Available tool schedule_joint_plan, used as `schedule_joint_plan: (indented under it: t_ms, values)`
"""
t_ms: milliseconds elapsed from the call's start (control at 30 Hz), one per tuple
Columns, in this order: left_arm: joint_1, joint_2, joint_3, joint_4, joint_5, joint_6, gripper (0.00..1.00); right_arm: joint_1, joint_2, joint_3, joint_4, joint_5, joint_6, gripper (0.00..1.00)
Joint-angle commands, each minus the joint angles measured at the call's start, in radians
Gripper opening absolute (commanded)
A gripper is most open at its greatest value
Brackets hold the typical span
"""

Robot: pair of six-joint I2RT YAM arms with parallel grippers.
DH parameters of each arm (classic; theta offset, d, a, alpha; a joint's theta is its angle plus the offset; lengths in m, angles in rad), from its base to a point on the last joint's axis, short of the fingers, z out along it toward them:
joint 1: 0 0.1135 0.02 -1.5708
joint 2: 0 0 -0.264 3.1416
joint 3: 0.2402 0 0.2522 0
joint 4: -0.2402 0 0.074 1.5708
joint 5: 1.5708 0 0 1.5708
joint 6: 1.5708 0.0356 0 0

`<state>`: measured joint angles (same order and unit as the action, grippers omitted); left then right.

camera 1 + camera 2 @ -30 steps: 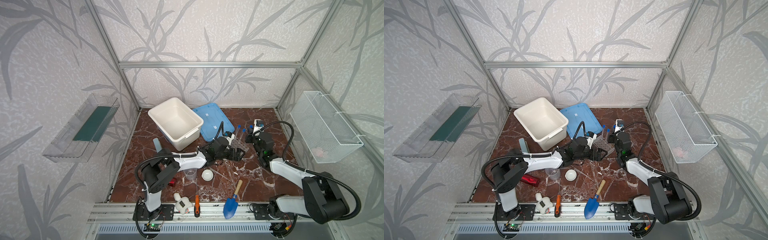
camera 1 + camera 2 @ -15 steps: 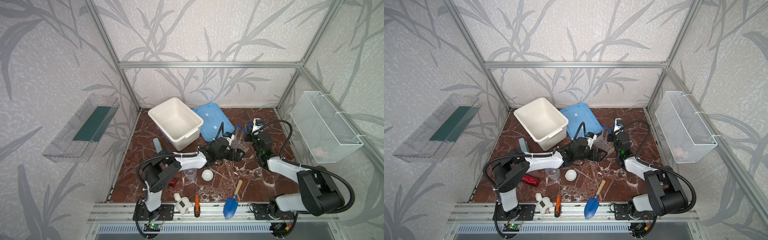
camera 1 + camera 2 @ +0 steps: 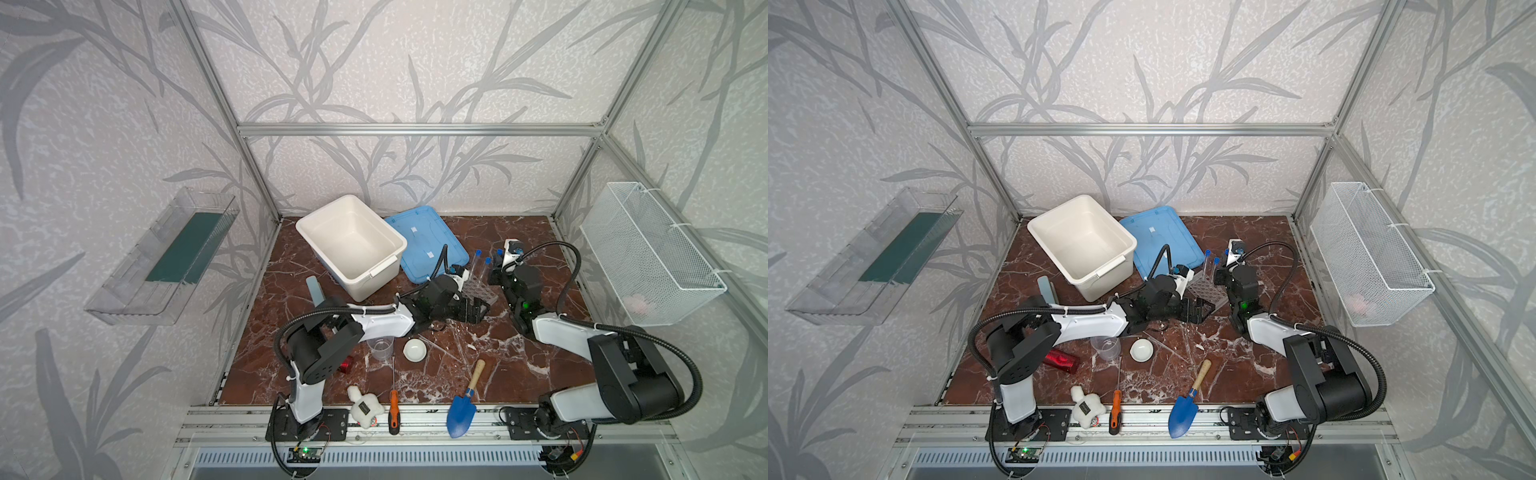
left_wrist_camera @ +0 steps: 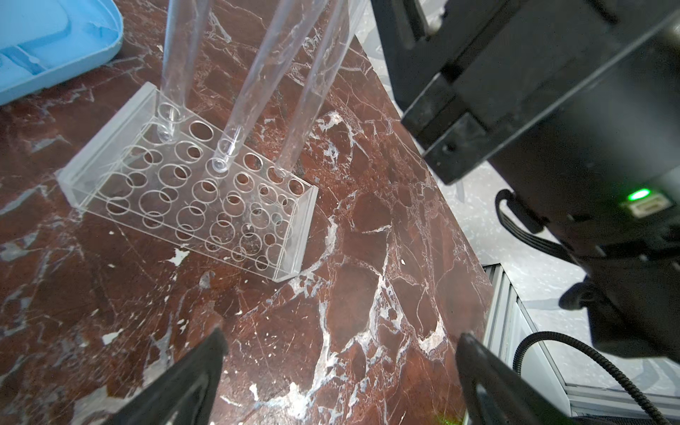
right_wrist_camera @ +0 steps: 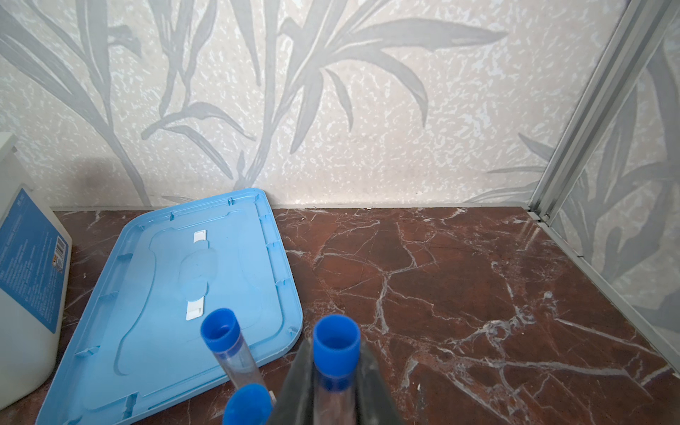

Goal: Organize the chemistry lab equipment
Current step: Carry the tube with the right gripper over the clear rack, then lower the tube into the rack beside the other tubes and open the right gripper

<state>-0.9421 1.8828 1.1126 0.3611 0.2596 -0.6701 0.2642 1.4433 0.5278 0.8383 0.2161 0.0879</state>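
1. Right gripper (image 5: 333,390) leads off: its jaws are pinched on the clear body of a test tube (image 5: 336,340), just under the blue cap, and hold it nearly upright at the rack's end.
2. Left gripper (image 4: 338,368) is spread wide and grips nothing. It hangs low over the bare marble table (image 4: 368,294), near the rack's long side.
3. Now the big pieces: the white bin (image 3: 332,232) stands open at the back, and the blue lid (image 3: 419,241) lies flat, just beside it.
4. Between the two grippers sits the grid rack (image 4: 184,206), flat on the marble. The two other tubes (image 4: 184,55) lean in holes along one long row. The held tube's tip meets a hole at the row's end, though from this angle it is hard to tell whether it is fully seated.
5. Closer to the front, the beaker (image 3: 381,348) stands upright by the left arm.
6. Smallest of all, the dish (image 3: 415,350) rests just beside the beaker, not touching it, in both top views.
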Motion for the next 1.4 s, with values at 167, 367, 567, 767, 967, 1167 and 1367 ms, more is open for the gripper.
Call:
schedule_joint_plan:
  t_ms: [167,367,567,767,967,1167,1367]
  values:
    - [0.002,0.017,0.02,0.027,0.003,0.0,0.99,-0.001,0.037,-0.018,0.064,0.023,0.008,0.19]
    - [0.004,0.015,0.009,0.032,0.003,-0.005,0.99,0.01,0.048,-0.028,0.085,0.019,0.01,0.19]
    - [0.006,0.013,0.004,0.033,-0.003,-0.007,0.99,0.032,0.043,-0.073,0.169,0.042,-0.015,0.19]
    - [0.009,0.013,0.006,0.038,0.0,-0.013,0.99,0.045,0.036,-0.111,0.232,0.033,-0.04,0.16]
    - [0.011,0.005,-0.002,0.044,0.001,-0.016,0.99,0.056,-0.032,-0.112,0.123,0.046,-0.032,0.17]
    - [0.012,-0.009,-0.018,0.061,0.002,-0.016,0.99,0.063,-0.083,-0.135,0.088,0.022,-0.064,0.17]
    - [0.014,-0.018,-0.051,0.095,0.003,-0.025,0.99,0.063,-0.125,-0.113,-0.021,-0.02,-0.07,0.17]
